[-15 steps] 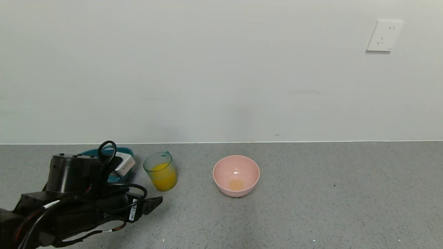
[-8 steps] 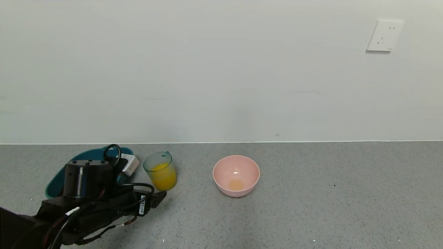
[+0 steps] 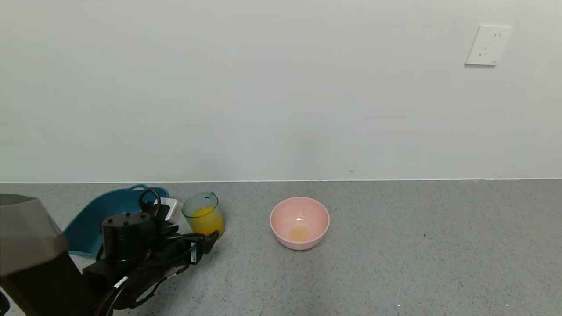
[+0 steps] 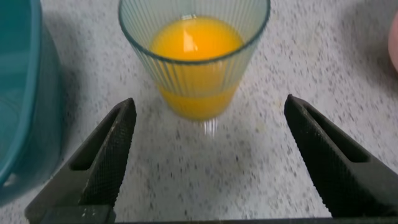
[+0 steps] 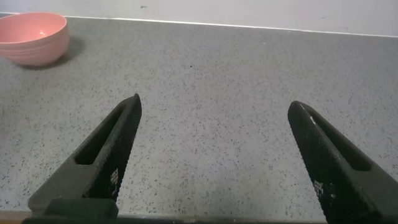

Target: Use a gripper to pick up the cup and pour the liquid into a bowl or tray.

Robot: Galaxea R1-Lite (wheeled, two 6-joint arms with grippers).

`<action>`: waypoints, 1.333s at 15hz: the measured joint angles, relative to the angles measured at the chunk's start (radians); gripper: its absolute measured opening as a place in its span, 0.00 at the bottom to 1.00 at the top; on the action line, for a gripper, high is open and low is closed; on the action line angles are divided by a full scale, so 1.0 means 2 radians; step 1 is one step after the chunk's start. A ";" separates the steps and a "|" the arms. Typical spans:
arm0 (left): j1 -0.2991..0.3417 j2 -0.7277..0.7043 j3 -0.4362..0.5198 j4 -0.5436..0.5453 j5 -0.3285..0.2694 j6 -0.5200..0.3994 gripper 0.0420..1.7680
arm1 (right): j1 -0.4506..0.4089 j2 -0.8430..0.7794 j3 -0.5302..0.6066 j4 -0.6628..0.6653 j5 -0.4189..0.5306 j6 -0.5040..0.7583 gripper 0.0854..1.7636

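Note:
The cup [image 3: 203, 218], a pale teal tumbler, stands upright on the grey counter, about half full of orange-yellow liquid [image 3: 206, 224]. The pink bowl [image 3: 299, 222] stands to its right, apart from it, with a thin orange film at its bottom. My left gripper [image 3: 194, 229] is a little above the counter right at the cup, open. In the left wrist view the cup [image 4: 194, 68] and its liquid [image 4: 196, 38] stand centred, with the open gripper [image 4: 209, 102] flanking the cup's base without touching. My right gripper [image 5: 213, 102] is open and empty over bare counter, with the bowl [image 5: 32, 37] far off.
A dark teal oblong tray [image 3: 103, 210] lies close to the cup on its left, partly behind my left arm; its edge shows in the left wrist view [image 4: 18, 93]. The wall runs along the back of the counter. A wall socket [image 3: 487, 45] is at the upper right.
My left gripper has moved forward and right, up to the cup, uncovering more of the teal tray. The cup and bowl have not moved.

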 joint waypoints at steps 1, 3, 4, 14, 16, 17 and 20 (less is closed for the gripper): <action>0.000 0.016 0.006 -0.032 0.002 0.000 0.97 | 0.000 0.000 0.000 0.000 0.000 0.000 0.97; -0.001 0.046 0.017 -0.085 0.005 0.000 0.97 | 0.000 0.000 0.000 0.000 0.000 0.000 0.97; -0.001 0.058 0.021 -0.105 0.006 0.000 0.97 | 0.000 0.000 0.000 0.000 0.000 0.000 0.97; 0.003 0.116 -0.007 -0.136 0.014 -0.010 0.97 | 0.000 0.000 0.000 0.000 0.000 0.000 0.97; 0.003 0.118 -0.019 -0.136 0.015 -0.011 0.97 | 0.000 0.000 0.000 0.000 0.000 0.000 0.97; 0.003 0.119 -0.025 -0.136 0.015 -0.011 0.97 | 0.000 0.000 0.000 0.000 0.000 0.000 0.97; 0.003 0.123 -0.045 -0.136 0.016 -0.011 0.97 | 0.000 0.000 0.000 0.000 0.000 0.000 0.97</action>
